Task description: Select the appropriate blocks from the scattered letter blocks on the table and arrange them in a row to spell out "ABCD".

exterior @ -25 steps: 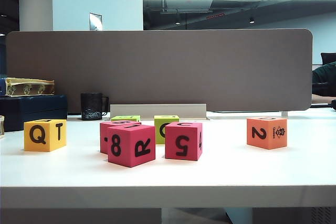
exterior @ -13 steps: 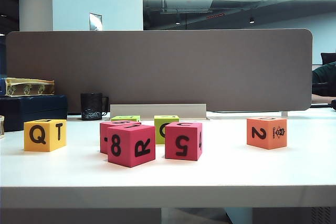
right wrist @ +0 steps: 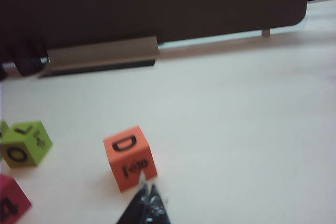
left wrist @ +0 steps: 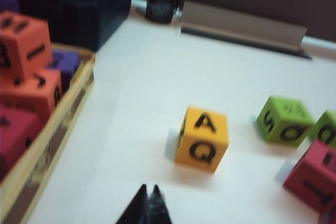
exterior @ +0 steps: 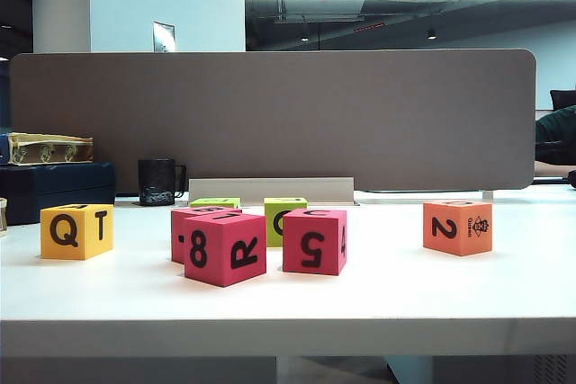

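In the exterior view no arm shows and nothing is lined up yet: the yellow-orange cube (exterior: 76,231) sits lower left, the salmon-orange cube (exterior: 458,227) right, pink and green cubes between. In your left wrist view the left gripper (left wrist: 148,198), jaws pinched together and empty, points at the A-topped yellow cube, a tray of spare blocks (left wrist: 37,108) crowding one side. In your right wrist view the right gripper (right wrist: 148,195), closed and empty, hangs over the D cube with bare table around; open both claws first

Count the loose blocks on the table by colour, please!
Yellow: 1
Pink: 3
Green: 2
Orange: 1
Total: 7
The left gripper is shut near Yellow; the right gripper is shut near Orange.
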